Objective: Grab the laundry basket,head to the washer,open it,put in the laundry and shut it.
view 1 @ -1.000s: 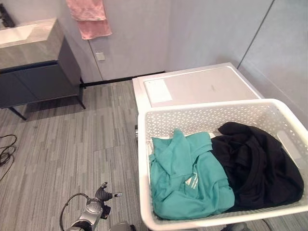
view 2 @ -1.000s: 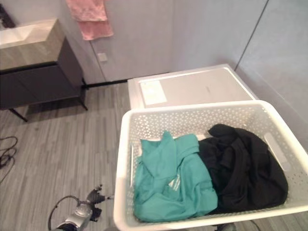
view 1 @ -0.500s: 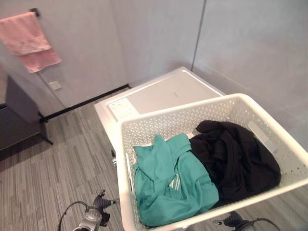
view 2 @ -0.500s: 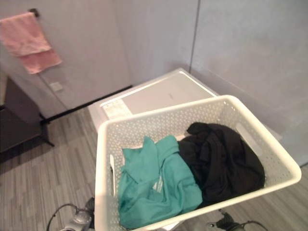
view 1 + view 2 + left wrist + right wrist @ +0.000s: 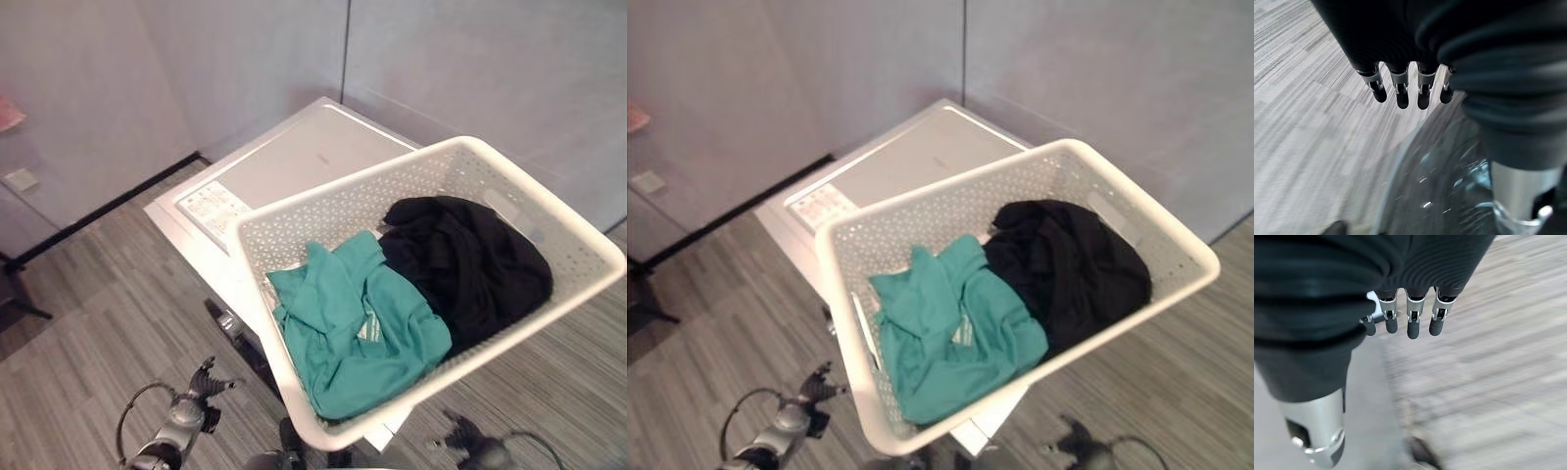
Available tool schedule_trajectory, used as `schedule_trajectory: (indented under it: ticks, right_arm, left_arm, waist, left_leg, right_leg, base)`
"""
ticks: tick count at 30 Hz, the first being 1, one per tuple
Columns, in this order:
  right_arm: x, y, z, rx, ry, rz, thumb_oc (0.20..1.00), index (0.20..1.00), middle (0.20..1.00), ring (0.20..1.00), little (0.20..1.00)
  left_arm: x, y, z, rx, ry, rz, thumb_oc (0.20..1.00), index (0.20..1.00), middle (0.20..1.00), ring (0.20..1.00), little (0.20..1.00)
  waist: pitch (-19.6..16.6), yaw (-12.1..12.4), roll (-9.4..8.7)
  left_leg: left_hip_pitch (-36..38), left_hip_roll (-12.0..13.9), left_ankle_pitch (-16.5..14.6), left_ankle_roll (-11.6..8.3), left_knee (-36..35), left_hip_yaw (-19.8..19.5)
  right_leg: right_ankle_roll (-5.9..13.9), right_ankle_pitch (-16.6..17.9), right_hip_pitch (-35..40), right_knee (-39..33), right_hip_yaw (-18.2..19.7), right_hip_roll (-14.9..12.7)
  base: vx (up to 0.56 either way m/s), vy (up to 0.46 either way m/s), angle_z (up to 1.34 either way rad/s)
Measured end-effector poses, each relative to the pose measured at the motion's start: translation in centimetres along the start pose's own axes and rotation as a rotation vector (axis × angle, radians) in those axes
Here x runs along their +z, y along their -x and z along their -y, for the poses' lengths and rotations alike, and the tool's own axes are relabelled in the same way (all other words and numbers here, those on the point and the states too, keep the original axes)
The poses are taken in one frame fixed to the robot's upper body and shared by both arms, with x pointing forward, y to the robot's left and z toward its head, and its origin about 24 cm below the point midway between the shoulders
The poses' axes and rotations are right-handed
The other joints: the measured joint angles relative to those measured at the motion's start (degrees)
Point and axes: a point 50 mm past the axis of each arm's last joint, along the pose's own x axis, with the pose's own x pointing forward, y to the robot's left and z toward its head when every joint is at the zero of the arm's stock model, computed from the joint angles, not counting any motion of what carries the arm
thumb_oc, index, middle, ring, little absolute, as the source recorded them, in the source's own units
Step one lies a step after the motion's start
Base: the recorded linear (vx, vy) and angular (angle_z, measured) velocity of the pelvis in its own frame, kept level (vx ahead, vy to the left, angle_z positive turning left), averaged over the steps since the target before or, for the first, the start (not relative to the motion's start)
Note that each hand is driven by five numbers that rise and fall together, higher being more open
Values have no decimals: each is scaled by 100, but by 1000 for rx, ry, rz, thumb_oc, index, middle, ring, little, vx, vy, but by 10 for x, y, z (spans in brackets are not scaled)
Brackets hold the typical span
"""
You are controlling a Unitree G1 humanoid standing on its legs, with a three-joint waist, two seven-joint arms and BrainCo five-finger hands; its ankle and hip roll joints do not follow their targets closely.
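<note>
Resting on the white washer [image 5: 294, 166], your perforated white laundry basket [image 5: 588, 257] sat tilted, holding a teal shirt [image 5: 358, 333] beside a black garment [image 5: 465, 259]. Left hand [image 5: 1400, 90] and right hand [image 5: 1410, 320]: fingers straight, slightly apart, over grey plank floor [image 5: 88, 343].

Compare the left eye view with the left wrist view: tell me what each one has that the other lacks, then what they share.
Left eye view alone: the white laundry basket, tilted, holding a teal shirt and a black garment, on top of the white washer, with grey walls behind.
Left wrist view alone: the left hand seen close, its straight dark-tipped fingers holding nothing, above a glassy curved surface that I cannot identify.
Both: the grey striped floor.
</note>
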Motion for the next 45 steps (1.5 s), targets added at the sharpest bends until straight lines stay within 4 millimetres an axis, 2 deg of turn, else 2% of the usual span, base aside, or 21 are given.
schedule_trajectory:
  ticks: [2, 4, 5, 10, 13, 16, 18, 20, 21, 23, 25, 27, 29, 33, 34, 35, 38, 41, 43, 44, 45]
  right_arm:
    - [7, -1, -2, 15, 28, 22, 1000, 1000, 1000, 1000, 1000]
    - [3, 0, -10, 48, 92, 16, 1000, 1000, 1000, 1000, 1000]
    - [2, 2, -16, 71, 119, 29, 1000, 1000, 1000, 1000, 1000]
    - [-9, 6, -15, 74, 150, 7, 1000, 1000, 1000, 1000, 1000]
    - [-8, 6, -6, 57, 177, 18, 1000, 1000, 1000, 1000, 1000]
    - [-7, 6, -1, 43, 184, 24, 1000, 1000, 1000, 1000, 1000]
    - [-5, 5, -1, 37, 184, 29, 1000, 1000, 1000, 1000, 1000]
    - [-7, 6, -1, 37, 190, 24, 1000, 1000, 1000, 1000, 1000]
    - [-9, 6, 2, 29, 185, 14, 1000, 1000, 1000, 1000, 1000]
    - [-10, 6, 6, 20, 189, 6, 1000, 1000, 1000, 1000, 1000]
    - [-13, 7, 13, -3, 167, -4, 1000, 1000, 1000, 1000, 1000]
    - [-30, 12, 27, -58, 97, -57, 1000, 1000, 1000, 1000, 1000]
    - [-44, 16, 34, -74, 105, -110, 1000, 1000, 1000, 1000, 1000]
    - [-36, 13, 29, -67, 93, -86, 1000, 1000, 1000, 1000, 1000]
    - [-33, 12, 26, -64, 86, -78, 1000, 1000, 1000, 1000, 1000]
    - [-22, 9, 27, -71, 84, -46, 1000, 1000, 1000, 1000, 1000]
    - [-8, 6, 25, -70, 80, 14, 1000, 1000, 1000, 1000, 1000]
    - [1, 4, 25, -76, 73, 38, 1000, 1000, 1000, 1000, 1000]
    - [4, 3, 18, -53, 79, 58, 1000, 1000, 1000, 1000, 1000]
    - [-2, 5, 15, -45, 79, 41, 1000, 1000, 1000, 1000, 1000]
    - [-4, 5, 14, -44, 79, 32, 1000, 1000, 1000, 1000, 1000]
  left_arm:
    - [-7, 2, -5, 18, 20, -19, 1000, 1000, 1000, 1000, 1000]
    - [-8, 2, -6, 22, 28, -18, 1000, 1000, 1000, 1000, 1000]
    - [-12, 3, -5, 18, 22, -34, 1000, 1000, 1000, 1000, 1000]
    - [-14, 4, -2, 9, 22, -40, 1000, 1000, 1000, 1000, 1000]
    - [-13, 4, -2, 9, 22, -36, 1000, 1000, 1000, 1000, 1000]
    - [-10, 3, -1, 10, 25, -30, 1000, 1000, 1000, 1000, 1000]
    - [-10, 3, -2, 11, 26, -32, 1000, 1000, 1000, 1000, 1000]
    - [-6, 1, -1, 11, 20, -20, 1000, 1000, 1000, 1000, 1000]
    - [-5, 1, 0, 9, 23, -20, 1000, 1000, 1000, 1000, 1000]
    - [-4, 1, 1, 12, 46, -21, 1000, 1000, 1000, 1000, 1000]
    - [1, -1, 4, 6, 58, -10, 1000, 1000, 1000, 1000, 1000]
    - [1, 1, 17, -33, 50, -6, 1000, 1000, 1000, 1000, 1000]
    - [7, 0, 20, -40, 51, 14, 1000, 1000, 1000, 1000, 1000]
    - [12, -1, 9, -21, 18, 38, 1000, 1000, 1000, 1000, 1000]
    - [12, -1, 5, -12, 18, 45, 1000, 1000, 1000, 1000, 1000]
    - [12, 0, 1, -6, 8, 59, 1000, 1000, 1000, 1000, 1000]
    - [12, 1, -10, 19, 3, 74, 1000, 1000, 1000, 1000, 1000]
    - [3, 3, -23, 56, 12, 57, 1000, 1000, 1000, 1000, 1000]
    - [-11, 7, -30, 74, 11, 15, 1000, 1000, 1000, 1000, 1000]
    - [-16, 8, -32, 76, 1, -6, 1000, 1000, 1000, 1000, 1000]
    - [-19, 8, -32, 76, -2, -19, 1000, 1000, 1000, 1000, 1000]
  waist:
    - [10, 48, -26]
    - [-54, 47, -145]
    - [-150, 70, -345]
    - [-165, 48, -347]
    - [-144, 42, -368]
    - [-86, 21, -393]
    - [-75, -21, -420]
    - [-60, 0, -440]
    - [-53, -2, -386]
    - [-80, 15, -300]
    - [-83, 0, -204]
    - [-190, -58, -6]
    - [-263, -95, 138]
    - [-172, 11, -25]
    - [-124, 7, -65]
    - [-70, 142, -29]
    - [12, 300, 63]
    - [80, 350, 5]
    - [12, 463, -109]
    - [-37, 459, -202]
    - [-61, 436, -247]
  left_leg:
    - [158, 64, -127, -30, -30, 181]
    - [167, 65, -124, -124, 49, 320]
    - [79, -17, -190, -187, 209, 366]
    - [-88, 160, -68, -295, 498, 224]
    - [-383, 191, -79, -323, 1051, -161]
    - [-566, 158, -116, -578, 1572, -723]
    - [-585, 329, -160, -610, 1622, -831]
    - [-504, 675, -88, -725, 1426, -1218]
    - [-323, 744, -66, -757, 910, -1822]
    - [-230, 921, 84, -988, 629, -2190]
    - [-242, 963, 89, -983, 860, -2375]
    - [-75, 746, -60, -820, 769, -2071]
    - [70, 525, -332, -909, 457, -2031]
    - [9, -168, -292, -411, 294, -1497]
    - [-13, -379, -237, -235, 302, -1401]
    - [-35, -309, -284, -153, 248, -1105]
    - [93, -221, -167, 19, -68, -817]
    - [145, -130, -80, -19, -144, -497]
    - [209, -75, -99, -140, -229, -304]
    - [202, -151, -80, -171, -240, -306]
    - [200, -183, -62, -194, -240, -314]
  right_leg:
    - [161, -138, 54, 235, 299, 6]
    - [118, -476, -67, 963, 520, 40]
    - [-262, -597, 141, 464, 1040, 135]
    - [-475, -140, 370, -103, 1014, 311]
    - [-535, 0, 389, -236, 1033, 259]
    - [-581, 106, 481, -311, 1127, 204]
    - [-593, 188, 542, -425, 1150, 157]
    - [-513, 374, 630, -665, 1314, 122]
    - [-450, 402, 625, -684, 1421, 106]
    - [-305, 442, 624, -728, 1531, 101]
    - [-181, 434, 635, -709, 1584, 29]
    - [133, 337, 639, -617, 1648, -262]
    - [363, 251, 425, -451, 1765, -489]
    - [721, 406, 94, -358, 2082, -1266]
    - [774, 705, -6, -402, 1925, -1418]
    - [782, 793, -158, -368, 1783, -1457]
    - [757, 531, -240, 159, 640, -1319]
    - [732, -172, -223, 1027, 502, -820]
    - [710, -353, -178, 1141, 564, -378]
    - [363, -449, 48, 602, 531, -325]
    - [236, -502, 282, 160, 560, -282]
  base:
    - [-59, 1, -51]
    - [-5, -46, -24]
    - [3, -49, -29]
    - [-33, -65, -6]
    - [-61, -16, -5]
    - [-44, 57, -14]
    - [23, 182, -14]
    - [62, 272, -22]
    - [47, 191, -33]
    - [75, 283, -31]
    - [125, 426, -25]
    - [81, 471, -7]
    - [1, 271, -1]
    - [-100, 389, -39]
    - [-194, 418, -72]
    - [-120, 281, -80]
    - [-38, 234, -66]
    - [-23, 141, -53]
    - [41, 1, -62]
    - [70, -11, -19]
    - [34, -21, 4]
